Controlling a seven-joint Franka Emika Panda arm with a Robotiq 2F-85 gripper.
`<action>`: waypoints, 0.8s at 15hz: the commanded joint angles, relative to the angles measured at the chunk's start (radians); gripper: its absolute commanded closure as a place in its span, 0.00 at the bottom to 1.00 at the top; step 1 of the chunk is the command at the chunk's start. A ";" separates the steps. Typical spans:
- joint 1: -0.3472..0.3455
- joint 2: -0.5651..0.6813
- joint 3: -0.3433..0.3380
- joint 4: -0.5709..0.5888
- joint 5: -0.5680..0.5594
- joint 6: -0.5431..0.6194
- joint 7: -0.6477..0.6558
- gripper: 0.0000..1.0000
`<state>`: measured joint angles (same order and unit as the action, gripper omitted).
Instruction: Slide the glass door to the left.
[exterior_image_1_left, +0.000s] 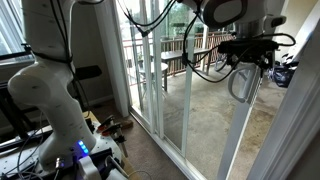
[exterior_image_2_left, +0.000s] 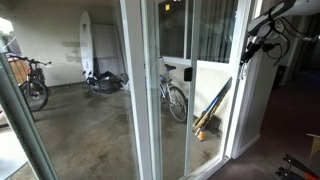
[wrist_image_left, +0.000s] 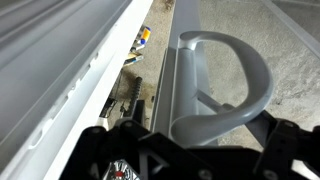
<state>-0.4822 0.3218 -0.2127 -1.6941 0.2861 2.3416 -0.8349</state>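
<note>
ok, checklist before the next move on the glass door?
1. Pincer open: ok, fingers are spread in the wrist view.
2. Grey loop handle between the fingers: ok.
3. Handle gripped: not ok, the pincer is not closed on it; contact cannot be told.
4. Glass door travel path free: cannot tell; small clutter lies by the frame.

We are seeing a white surfboard (exterior_image_2_left: 87, 45) leaning against the wall at the far edge of the concrete floor (exterior_image_2_left: 90, 125), a bicycle (exterior_image_2_left: 30, 82) standing near its left edge, and a second bicycle (exterior_image_2_left: 172, 92) standing beside a leaning yellow-and-blue pole (exterior_image_2_left: 214, 106).
</note>
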 joint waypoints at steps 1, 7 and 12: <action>-0.013 -0.073 0.036 -0.176 0.080 0.112 -0.074 0.00; -0.015 -0.134 0.053 -0.312 0.220 0.278 -0.181 0.00; -0.012 -0.170 0.047 -0.379 0.328 0.309 -0.290 0.00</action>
<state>-0.4842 0.2085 -0.1743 -1.9996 0.5463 2.6116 -1.0343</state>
